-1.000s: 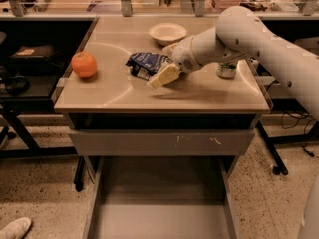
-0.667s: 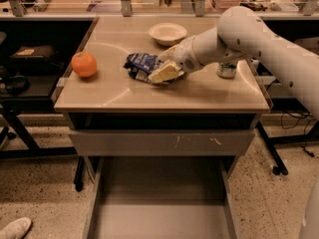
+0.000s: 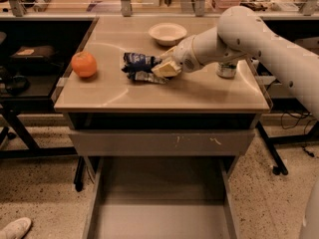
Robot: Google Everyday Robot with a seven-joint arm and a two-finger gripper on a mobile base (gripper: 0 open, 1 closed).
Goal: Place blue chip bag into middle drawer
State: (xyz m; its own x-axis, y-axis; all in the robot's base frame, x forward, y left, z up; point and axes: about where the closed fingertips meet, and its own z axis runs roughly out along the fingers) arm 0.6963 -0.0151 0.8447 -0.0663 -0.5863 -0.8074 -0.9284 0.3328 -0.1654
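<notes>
Gripper (image 3: 167,67) low on the worktop (image 3: 149,96), touching the right end of the blue chip bag (image 3: 139,66); whether it has hold, cannot tell. Bag lies mid-worktop, right of the orange (image 3: 83,64). Middle drawer (image 3: 159,203) stands pulled out below.

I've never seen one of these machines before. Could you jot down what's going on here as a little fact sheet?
gripper: low over the table, at the right end of the blue chip bag
blue chip bag: crumpled, lying mid-table
middle drawer: pulled open below the tabletop
orange: left side of table
bowl: at the back
can: right side
</notes>
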